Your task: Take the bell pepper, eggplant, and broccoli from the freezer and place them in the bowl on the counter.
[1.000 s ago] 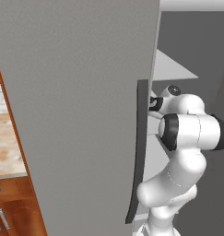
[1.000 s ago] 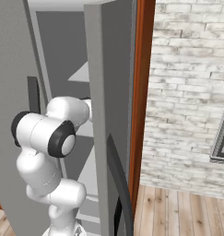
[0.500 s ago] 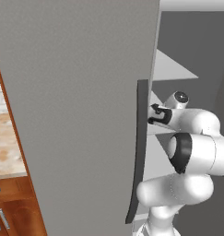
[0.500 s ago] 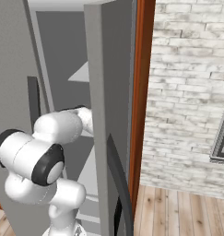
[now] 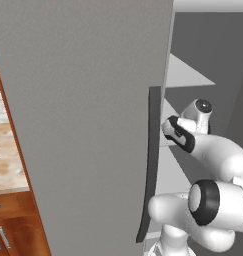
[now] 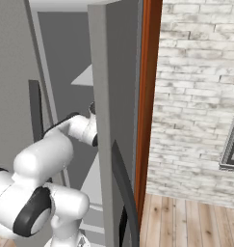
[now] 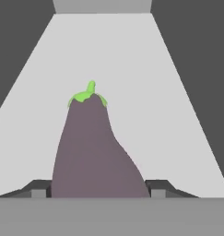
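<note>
Reaching: my arm (image 5: 213, 155) goes past the door edge into the freezer (image 5: 93, 100), one arm, bent at the elbow.
Gripper: my gripper (image 7: 100, 186) has one finger tip showing on each side of the eggplant; whether the tips (image 7: 38, 189) press it or stand just clear I cannot tell.
Eggplant: one eggplant (image 7: 92, 152), dull purple with a bright green cap, lying on the pale freezer shelf (image 7: 145, 83) between my two tips, cap end toward the back wall.
Shelf: pale grey, one vegetable on it, set midway between its side edges, nearer the front edge than the back.
Doors: two flat grey doors, each with one dark curved handle (image 5: 149, 160), one standing open.
Counter: one beige counter (image 5: 5, 160) at the far left, over reddish-brown cabinets (image 5: 13, 230).
</note>
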Controlling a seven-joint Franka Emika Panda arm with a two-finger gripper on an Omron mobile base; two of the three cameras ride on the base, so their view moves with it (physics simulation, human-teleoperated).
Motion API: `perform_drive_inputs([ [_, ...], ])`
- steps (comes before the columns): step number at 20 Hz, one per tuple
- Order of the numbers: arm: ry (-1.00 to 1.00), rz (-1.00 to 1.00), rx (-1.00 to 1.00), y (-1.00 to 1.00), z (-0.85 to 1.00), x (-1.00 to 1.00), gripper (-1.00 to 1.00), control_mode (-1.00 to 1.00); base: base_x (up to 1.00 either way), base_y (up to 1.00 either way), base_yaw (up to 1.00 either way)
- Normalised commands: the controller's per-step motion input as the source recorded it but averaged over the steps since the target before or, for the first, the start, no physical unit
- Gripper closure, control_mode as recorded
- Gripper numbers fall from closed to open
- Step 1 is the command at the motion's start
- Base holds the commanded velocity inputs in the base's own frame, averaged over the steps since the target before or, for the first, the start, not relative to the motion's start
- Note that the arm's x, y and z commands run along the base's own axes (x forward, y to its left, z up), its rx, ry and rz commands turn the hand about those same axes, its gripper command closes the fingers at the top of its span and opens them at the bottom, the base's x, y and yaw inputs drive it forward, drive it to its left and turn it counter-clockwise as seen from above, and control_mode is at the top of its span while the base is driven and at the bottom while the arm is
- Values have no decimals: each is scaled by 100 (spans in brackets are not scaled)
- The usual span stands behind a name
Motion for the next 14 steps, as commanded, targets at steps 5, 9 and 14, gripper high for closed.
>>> perform_drive_inputs([
  [5, -1, 0, 0, 0, 39, -57, 100, -100, 0, 0, 0],
  [9, 0, 0, 0, 0, 31, -62, 100, -100, 0, 0, 0],
  [14, 0, 0, 0, 0, 28, -62, 100, -100, 0, 0, 0],
])
